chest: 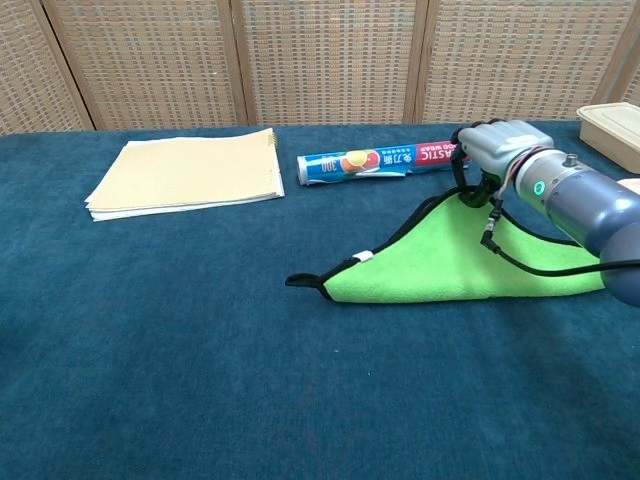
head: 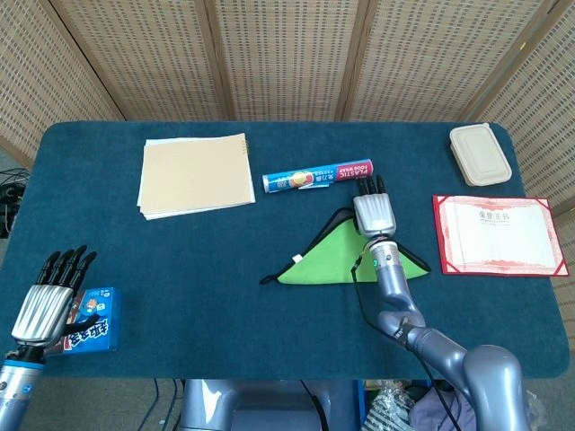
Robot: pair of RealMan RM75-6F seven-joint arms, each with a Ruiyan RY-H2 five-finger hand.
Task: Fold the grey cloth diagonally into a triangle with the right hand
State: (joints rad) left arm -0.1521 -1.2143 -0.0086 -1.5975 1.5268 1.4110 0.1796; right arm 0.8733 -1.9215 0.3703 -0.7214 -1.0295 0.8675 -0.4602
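Observation:
The cloth (head: pixel 331 258) lies folded as a triangle, bright green face up with a dark edge, right of the table's middle. Its left tip ends in a small black loop (chest: pixel 303 282). My right hand (head: pixel 375 212) sits on the triangle's far corner, back of the hand up; in the chest view the right hand (chest: pixel 495 148) has its fingers curled down onto that slightly raised corner (chest: pixel 462 194), holding it. My left hand (head: pixel 47 303) hangs at the near left, fingers spread, holding nothing.
A blue snack box (head: pixel 93 331) lies beside the left hand. A plastic wrap box (head: pixel 319 177) lies just beyond the right hand. A tan paper stack (head: pixel 196 173) is far left, a lidded container (head: pixel 481 154) far right, a red certificate folder (head: pixel 499 234) at the right.

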